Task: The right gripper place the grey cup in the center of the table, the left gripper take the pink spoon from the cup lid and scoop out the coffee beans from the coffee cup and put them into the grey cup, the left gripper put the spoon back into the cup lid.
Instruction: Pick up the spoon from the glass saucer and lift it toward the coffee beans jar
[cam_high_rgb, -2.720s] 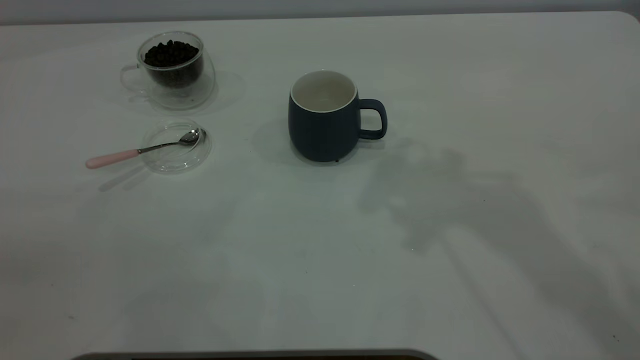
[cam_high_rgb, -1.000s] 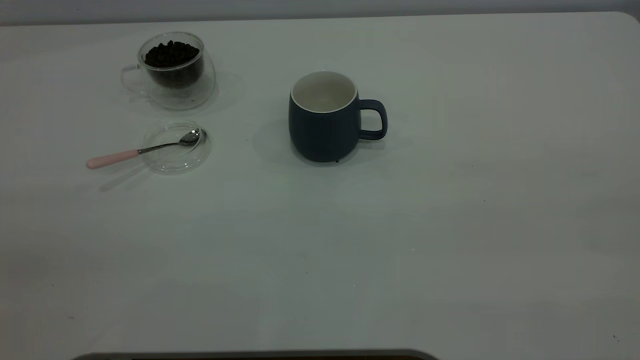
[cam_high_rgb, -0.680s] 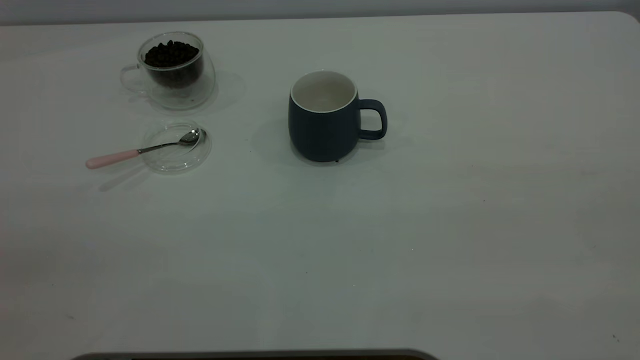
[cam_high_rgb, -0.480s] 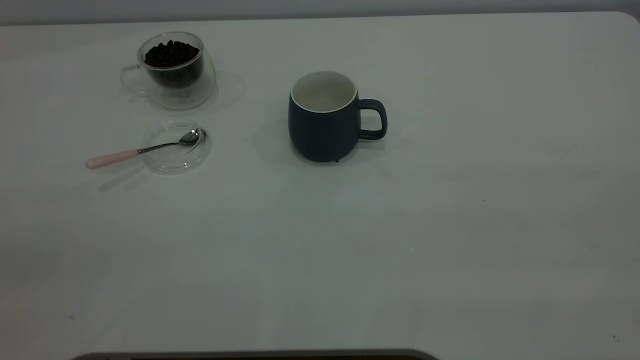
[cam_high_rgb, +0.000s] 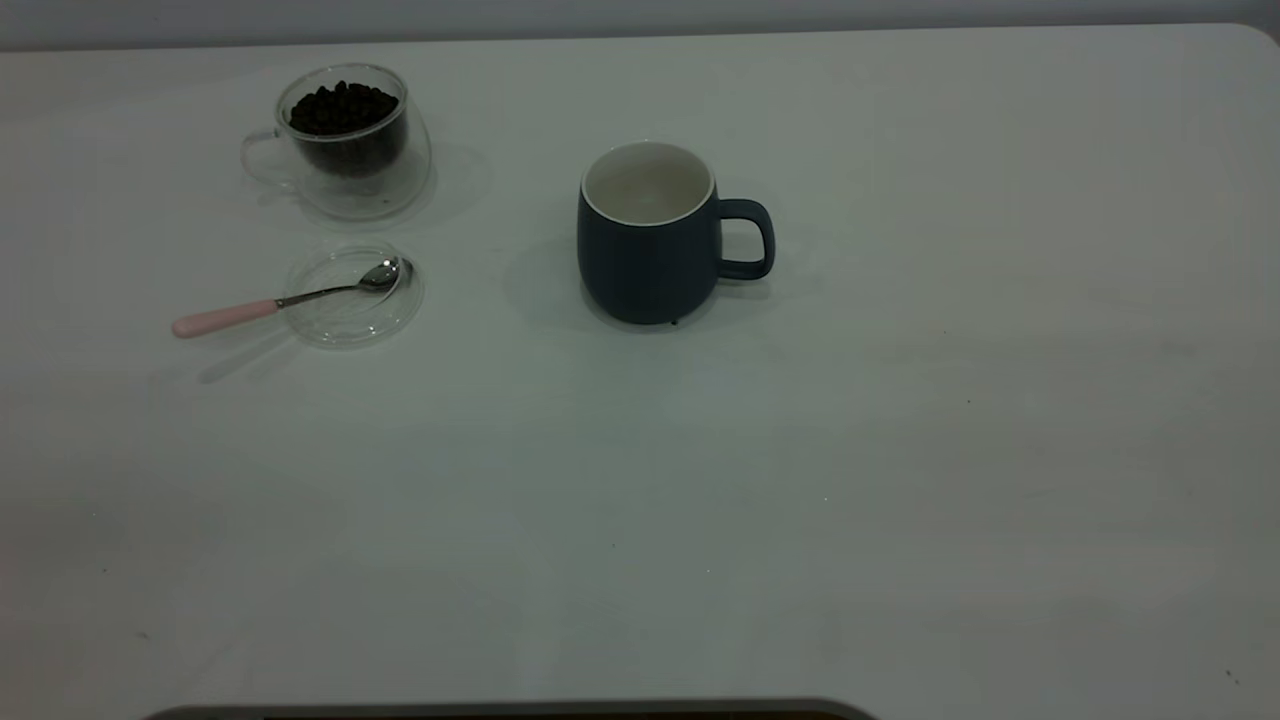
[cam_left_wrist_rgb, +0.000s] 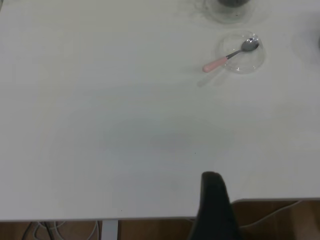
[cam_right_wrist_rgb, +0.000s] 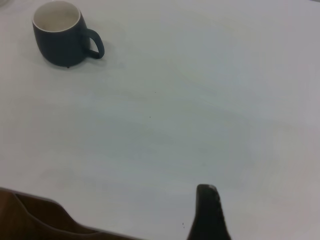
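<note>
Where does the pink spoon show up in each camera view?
Exterior view: the pink spoon lies at left, bowl in the cup lid.
Left wrist view: the spoon is far off, toward the upper right.
Right wrist view: not in it.
Shared landmark: the cup lid.

My plain white counter (cam_high_rgb: 700, 500) carries a dark blue-grey, white-lined grey cup (cam_high_rgb: 648, 240), a pink-handled pink spoon (cam_high_rgb: 290, 298), and near-black coffee beans (cam_high_rgb: 343, 107).

Exterior looks steeply down; wrist views far back, sharing the table (cam_high_rgb: 700, 480).
</note>
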